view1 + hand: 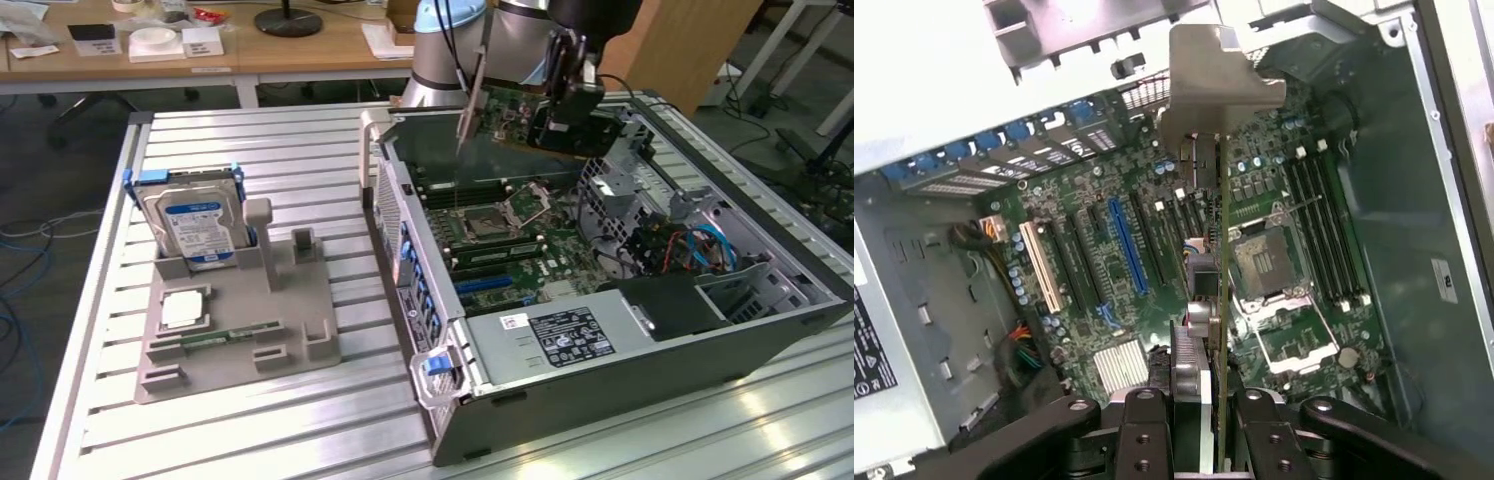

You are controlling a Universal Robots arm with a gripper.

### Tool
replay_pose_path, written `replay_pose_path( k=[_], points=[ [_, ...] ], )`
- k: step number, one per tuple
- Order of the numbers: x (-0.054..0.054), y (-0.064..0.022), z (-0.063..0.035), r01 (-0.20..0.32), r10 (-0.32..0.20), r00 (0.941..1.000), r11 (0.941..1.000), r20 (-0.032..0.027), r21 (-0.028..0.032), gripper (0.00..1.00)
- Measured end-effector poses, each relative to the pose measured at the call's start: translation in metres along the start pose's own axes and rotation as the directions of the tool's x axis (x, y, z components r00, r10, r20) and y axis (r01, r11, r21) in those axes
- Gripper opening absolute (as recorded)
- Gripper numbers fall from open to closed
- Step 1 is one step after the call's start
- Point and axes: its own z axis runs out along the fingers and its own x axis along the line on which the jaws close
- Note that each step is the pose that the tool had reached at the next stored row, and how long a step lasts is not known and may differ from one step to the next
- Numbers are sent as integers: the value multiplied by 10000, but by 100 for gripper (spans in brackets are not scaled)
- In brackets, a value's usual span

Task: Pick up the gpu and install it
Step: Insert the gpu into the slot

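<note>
The claw (1214,400) clamps the gpu (1214,80) above the motherboard (1094,300); power-supply label (567,335) unreadable.

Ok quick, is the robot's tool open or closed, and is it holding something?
The tool is closed on the gpu, holding it above the open computer case.

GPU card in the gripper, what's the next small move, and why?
Probably shift the card sideways toward the blue slot before lowering: the gripper holds it above the motherboard, seemingly over the processor socket, not a slot.
</note>
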Motion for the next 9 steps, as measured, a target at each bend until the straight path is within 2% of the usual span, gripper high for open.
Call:
replay_pose_path(
  k=[5,9],
  points=[
    [1,0,0,571,-571,9984,9984,8,-7,28],
    [2,-1,1,1054,-1054,9944,9944,15,-12,28]
  ],
)
